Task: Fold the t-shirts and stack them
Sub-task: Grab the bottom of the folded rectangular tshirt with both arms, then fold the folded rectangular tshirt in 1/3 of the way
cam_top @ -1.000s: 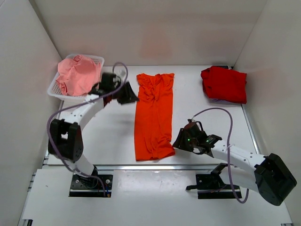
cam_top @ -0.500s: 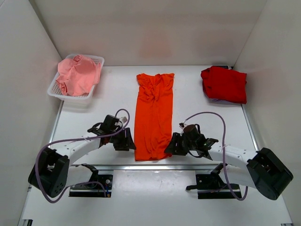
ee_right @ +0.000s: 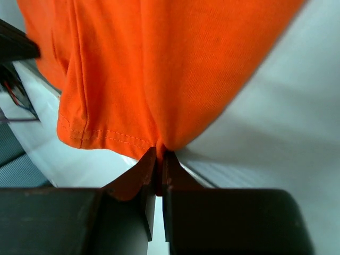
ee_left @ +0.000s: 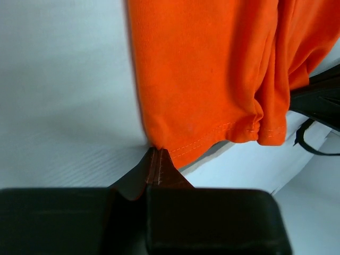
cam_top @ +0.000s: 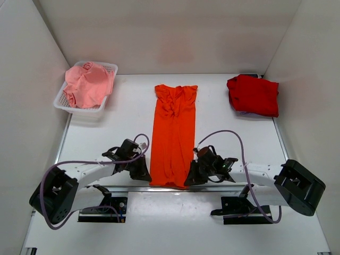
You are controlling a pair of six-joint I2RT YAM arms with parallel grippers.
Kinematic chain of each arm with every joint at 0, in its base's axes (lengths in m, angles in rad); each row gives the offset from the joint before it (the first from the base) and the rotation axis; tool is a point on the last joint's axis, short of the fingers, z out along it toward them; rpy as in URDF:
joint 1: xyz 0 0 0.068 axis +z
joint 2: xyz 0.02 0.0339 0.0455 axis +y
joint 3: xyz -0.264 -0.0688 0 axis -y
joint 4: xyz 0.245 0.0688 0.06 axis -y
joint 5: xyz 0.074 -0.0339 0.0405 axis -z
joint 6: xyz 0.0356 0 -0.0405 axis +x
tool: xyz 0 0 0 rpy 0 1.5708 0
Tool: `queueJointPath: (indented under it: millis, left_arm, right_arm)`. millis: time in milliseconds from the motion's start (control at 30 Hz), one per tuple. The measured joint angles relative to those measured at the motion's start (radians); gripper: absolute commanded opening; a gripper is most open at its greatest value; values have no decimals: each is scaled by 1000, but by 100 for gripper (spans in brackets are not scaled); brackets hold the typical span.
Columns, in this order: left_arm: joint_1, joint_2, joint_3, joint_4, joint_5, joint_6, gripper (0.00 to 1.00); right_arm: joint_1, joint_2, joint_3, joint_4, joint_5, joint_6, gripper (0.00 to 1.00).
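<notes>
Orange t-shirt (cam_top: pixel 172 133) is clamped at its six-o'clock hem by left pincer (cam_top: pixel 144 174) and right pincer (cam_top: pixel 189 179); crosswise folding and stacking are not yet done.

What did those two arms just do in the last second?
The left gripper swung from beside the basket to the near-left corner of the orange shirt; the right gripper slid left to its near-right corner. Both shut on the hem. The pink shirt and red shirt stayed put.

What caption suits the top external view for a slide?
Left gripper and right gripper pinch the near hem corners of the orange t-shirt; pink t-shirt in basket, red t-shirt far right.
</notes>
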Motion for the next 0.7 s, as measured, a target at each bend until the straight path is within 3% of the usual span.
queueJointPath:
  millis: [167, 300, 533, 700]
  left_arm:
    - [0, -41, -12, -47, 32, 5, 0]
    - [66, -32, 29, -103, 75, 31, 0]
    - [230, 182, 367, -122, 167, 100, 0]
    - [305, 441, 618, -65, 210, 95, 0]
  right_arm:
    - [27, -17, -2, -73, -28, 1, 0]
    - [-39, -30, 13, -142, -74, -30, 1]
    - [-325, 16, 197, -225, -204, -155, 0]
    - [-520, 223, 480, -268, -275, -297, 0]
